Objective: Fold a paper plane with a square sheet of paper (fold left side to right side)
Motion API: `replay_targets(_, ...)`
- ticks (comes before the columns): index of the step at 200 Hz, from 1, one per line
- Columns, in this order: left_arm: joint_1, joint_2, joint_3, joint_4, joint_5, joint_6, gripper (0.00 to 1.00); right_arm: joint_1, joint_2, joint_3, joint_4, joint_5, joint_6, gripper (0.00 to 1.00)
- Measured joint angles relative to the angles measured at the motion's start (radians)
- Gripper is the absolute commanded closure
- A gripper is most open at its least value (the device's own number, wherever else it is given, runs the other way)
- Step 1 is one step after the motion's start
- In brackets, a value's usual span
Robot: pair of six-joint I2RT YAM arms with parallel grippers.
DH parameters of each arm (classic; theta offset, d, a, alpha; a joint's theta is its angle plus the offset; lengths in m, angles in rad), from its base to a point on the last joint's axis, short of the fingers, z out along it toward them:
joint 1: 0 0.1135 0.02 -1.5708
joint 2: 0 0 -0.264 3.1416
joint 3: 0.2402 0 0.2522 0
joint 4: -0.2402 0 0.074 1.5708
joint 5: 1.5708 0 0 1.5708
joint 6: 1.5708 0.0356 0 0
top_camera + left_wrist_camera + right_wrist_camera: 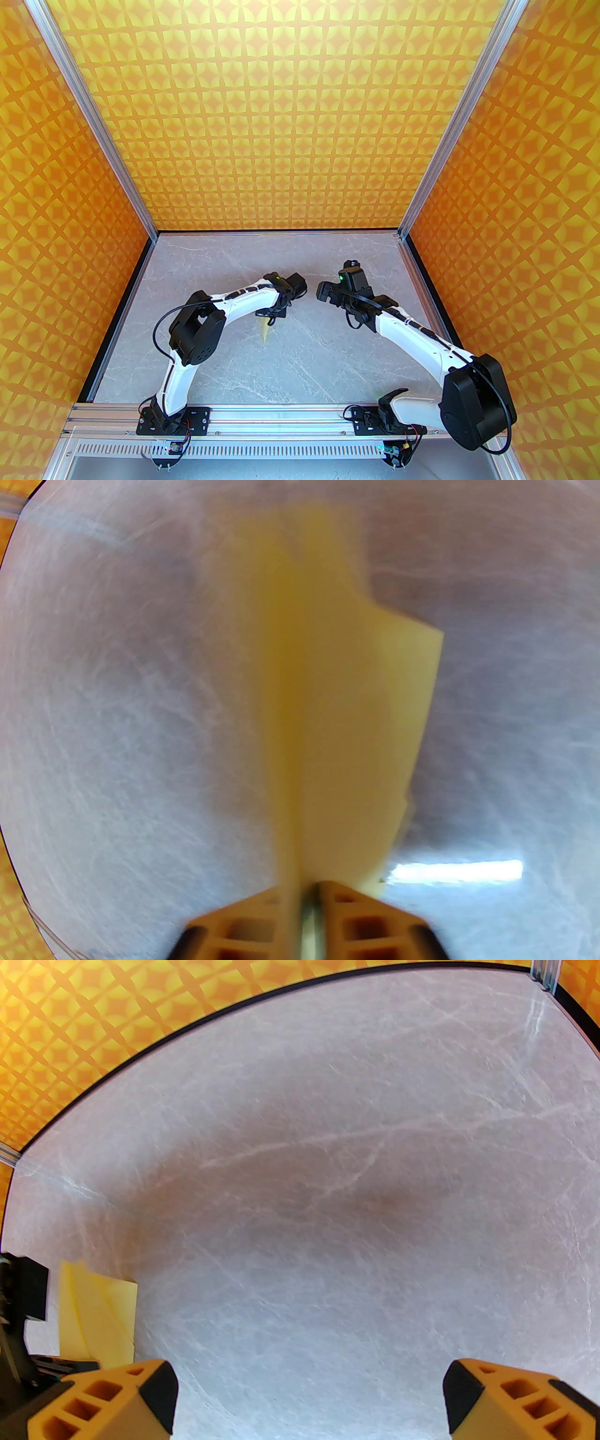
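The pale yellow paper plane (pixel 347 723), folded and creased, hangs from my left gripper (pixel 307 897), whose orange fingers are shut on its edge. From above, its pointed tip (pixel 265 332) pokes out below the left gripper (pixel 275 315) over the middle of the table. In the right wrist view the same folded paper plane (pixel 96 1316) stands at the lower left beside the left arm's black parts. My right gripper (pixel 309 1396) is open, hovering over bare table with nothing between its fingers. It sits right of the left gripper (pixel 323 290) in the overhead view.
The grey marble table (pixel 300 365) is ringed by orange patterned walls (pixel 281 117) with aluminium posts at the back corners. An aluminium rail (pixel 281 415) carrying both arm bases runs along the near edge.
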Motion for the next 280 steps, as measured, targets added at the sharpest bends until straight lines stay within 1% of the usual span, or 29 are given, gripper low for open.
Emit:
replay_targets(41, -0.005, -0.003, 0.001, -0.005, -0.001, -0.005, 1.00, 0.000, 0.000, -0.001, -0.006, 0.000, -0.002, 0.01)
replay_targets(61, -0.001, -0.020, -0.006, -0.024, -0.024, -0.002, 1.00, 0.000, 0.000, -0.001, -0.006, 0.000, -0.002, 0.02)
replay_targets(95, 0.017, -0.043, -0.006, -0.090, -0.125, 0.012, 1.00, 0.000, 0.000, -0.001, -0.013, 0.023, -0.001, 0.01)
replay_targets(123, 0.025, -0.035, -0.004, -0.157, -0.211, 0.022, 1.00, 0.000, -0.002, -0.001, -0.048, 0.072, -0.001, 0.01)
replay_targets(162, 0.019, 0.072, 0.038, -0.244, -0.294, 0.020, 1.00, -0.003, -0.031, -0.001, -0.081, 0.118, 0.000, 0.01)
replay_targets(194, -0.011, 0.172, 0.096, -0.264, -0.292, 0.017, 1.00, -0.008, -0.036, -0.001, -0.084, 0.125, 0.000, 0.01)
replay_targets(209, -0.028, 0.195, 0.123, -0.259, -0.266, 0.018, 0.93, -0.007, -0.036, -0.001, -0.084, 0.124, 0.000, 0.02)
replay_targets(217, -0.034, 0.197, 0.129, -0.248, -0.239, 0.019, 0.87, -0.007, -0.036, -0.001, -0.084, 0.123, -0.001, 0.01)
replay_targets(228, -0.041, 0.197, 0.131, -0.229, -0.194, 0.019, 0.84, -0.008, -0.036, -0.001, -0.084, 0.117, -0.001, 0.01)
replay_targets(235, -0.045, 0.196, 0.131, -0.212, -0.162, 0.022, 0.80, -0.008, -0.036, -0.001, -0.084, 0.111, -0.001, 0.01)
replay_targets(241, -0.046, 0.196, 0.131, -0.197, -0.137, 0.021, 0.73, -0.008, -0.036, -0.001, -0.084, 0.101, -0.002, 0.01)
replay_targets(244, -0.046, 0.196, 0.131, -0.191, -0.128, 0.023, 0.68, -0.008, -0.036, -0.002, -0.083, 0.094, -0.002, 0.02)
replay_targets(251, -0.045, 0.192, 0.128, -0.188, -0.120, 0.027, 0.59, -0.008, -0.036, -0.004, -0.077, 0.078, -0.002, 0.02)
replay_targets(258, -0.043, 0.178, 0.121, -0.183, -0.103, 0.027, 0.55, -0.008, -0.036, -0.009, -0.070, 0.056, -0.003, 0.01)
replay_targets(261, -0.039, 0.171, 0.117, -0.178, -0.095, 0.031, 0.50, -0.008, -0.036, -0.011, -0.066, 0.045, -0.004, 0.01)
replay_targets(263, -0.037, 0.166, 0.114, -0.174, -0.089, 0.026, 0.48, -0.008, -0.036, -0.013, -0.064, 0.037, -0.005, 0.02)
replay_targets(272, -0.025, 0.132, 0.095, -0.139, -0.040, 0.034, 0.45, -0.008, -0.036, -0.021, -0.054, 0.005, -0.007, 0.02)
replay_targets(280, -0.020, 0.102, 0.076, -0.100, -0.005, 0.031, 0.45, -0.008, -0.035, -0.028, -0.044, -0.030, -0.010, 0.05)
